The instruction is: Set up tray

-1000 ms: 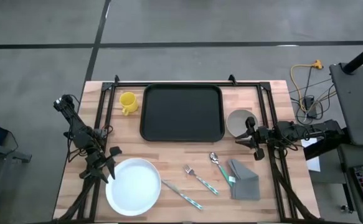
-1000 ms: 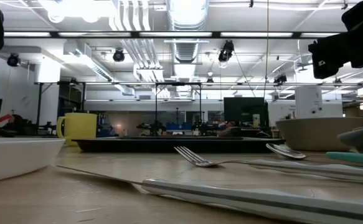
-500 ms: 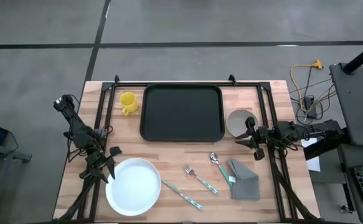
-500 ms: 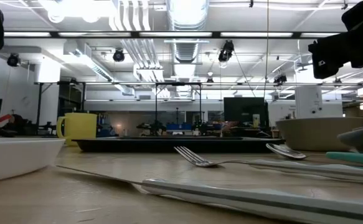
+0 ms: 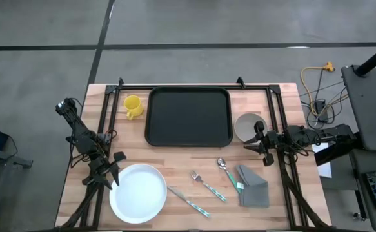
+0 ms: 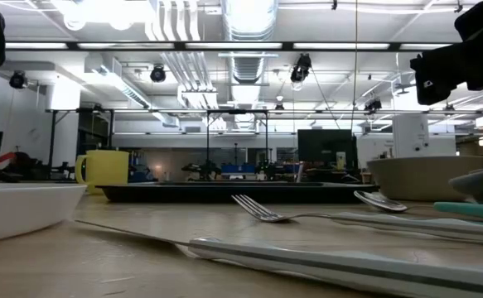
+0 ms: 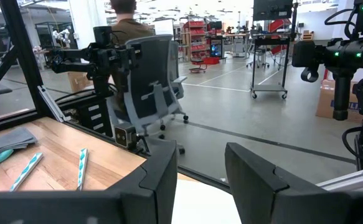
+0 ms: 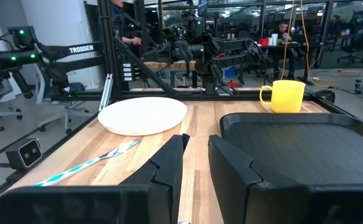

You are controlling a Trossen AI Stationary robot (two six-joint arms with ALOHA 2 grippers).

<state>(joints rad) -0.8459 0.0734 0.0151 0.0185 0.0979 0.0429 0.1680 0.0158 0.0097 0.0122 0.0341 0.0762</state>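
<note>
The black tray (image 5: 189,117) lies flat at the table's far middle, with nothing on it. My left gripper (image 5: 115,169) (image 7: 200,163) hovers open at the table's left side, beside the white plate (image 5: 138,193). At the right side my right gripper (image 5: 252,143) (image 8: 197,148) hovers level near the bowl (image 5: 247,126). It points toward the table's left, and a narrow gap shows between its fingers. Neither gripper holds anything.
A yellow mug (image 5: 132,106) stands left of the tray. A spoon (image 5: 225,169), a fork (image 5: 207,185), a knife (image 5: 189,202) and a folded grey napkin (image 5: 253,185) lie near the front right. A black frame (image 5: 113,103) runs along the table's sides.
</note>
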